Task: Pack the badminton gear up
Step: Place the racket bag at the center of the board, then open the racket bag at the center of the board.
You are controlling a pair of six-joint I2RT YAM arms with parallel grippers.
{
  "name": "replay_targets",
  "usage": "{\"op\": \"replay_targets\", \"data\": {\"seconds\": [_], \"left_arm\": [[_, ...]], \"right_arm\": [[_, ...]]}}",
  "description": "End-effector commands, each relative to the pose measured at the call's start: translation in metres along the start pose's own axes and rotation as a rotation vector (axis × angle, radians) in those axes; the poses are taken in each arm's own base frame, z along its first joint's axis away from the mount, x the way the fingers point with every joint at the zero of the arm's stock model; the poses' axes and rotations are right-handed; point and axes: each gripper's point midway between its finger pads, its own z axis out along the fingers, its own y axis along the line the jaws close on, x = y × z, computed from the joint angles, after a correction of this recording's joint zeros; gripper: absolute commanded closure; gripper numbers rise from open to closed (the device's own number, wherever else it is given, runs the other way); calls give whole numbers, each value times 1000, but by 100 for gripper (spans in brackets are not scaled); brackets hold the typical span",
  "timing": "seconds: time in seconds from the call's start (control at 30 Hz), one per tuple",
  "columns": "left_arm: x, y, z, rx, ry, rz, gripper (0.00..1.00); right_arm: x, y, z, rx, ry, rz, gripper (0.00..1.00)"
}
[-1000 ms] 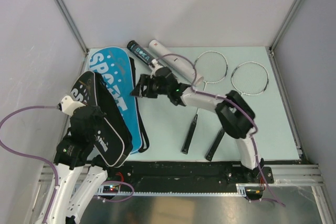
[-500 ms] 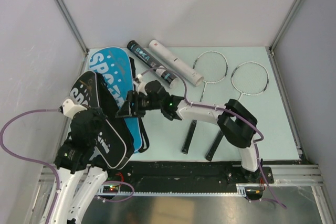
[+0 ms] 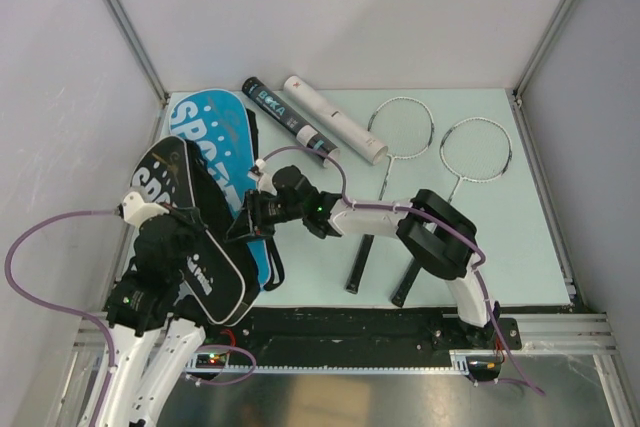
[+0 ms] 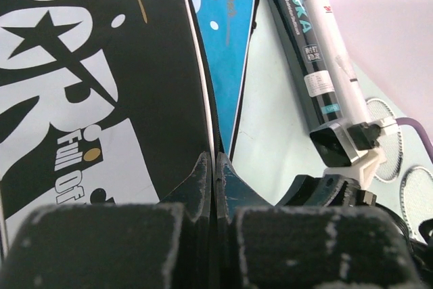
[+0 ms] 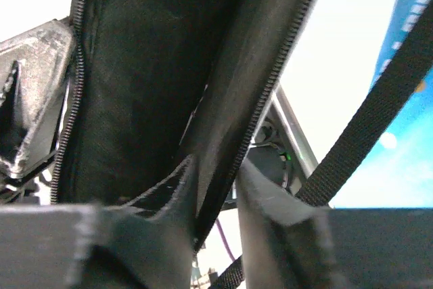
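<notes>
The black SPORT bag (image 3: 190, 212) lies tilted over the blue SPORT bag (image 3: 215, 142) at the left. My left gripper (image 4: 214, 167) is shut on the black bag's (image 4: 101, 65) piped edge, with the blue bag (image 4: 226, 45) just beyond it. My right gripper (image 3: 248, 224) reaches across to the same bag, and its jaws (image 5: 215, 164) have narrowed onto the zip edge (image 5: 270, 79) of the opened flap. A black tube (image 3: 285, 117) and a white tube (image 3: 335, 119) lie at the back. Two rackets (image 3: 402, 127) (image 3: 475, 149) rest on the right with their black handles (image 3: 360, 262) toward me.
White walls and metal posts close in the pale green table (image 3: 520, 237) on three sides. A black shoulder strap (image 5: 379, 113) of the blue bag hangs across the right wrist view. The right arm's purple cable (image 3: 320, 162) loops above the mat.
My right arm has moved toward me and slightly left from the blue bag's right edge to the black bag and narrowed its jaws on the zip edge. The left gripper has kept its hold, the bag shifting slightly.
</notes>
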Motion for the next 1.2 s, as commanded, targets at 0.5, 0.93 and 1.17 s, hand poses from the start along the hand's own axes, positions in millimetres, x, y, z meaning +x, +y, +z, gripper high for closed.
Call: {"op": "replay_targets", "data": {"seconds": [0.5,0.93,1.17], "left_arm": [[-50,-80,-48,398,-53,127,100],[-4,-111,-21,538,117,264,100],[51,-68,22,339,253,264,100]], "right_arm": [[-47,80,-68,-79,-208,-382,100],[-83,34,-115,169,-442,-510,100],[-74,-8,-103,211,-447,-447,100]]}}
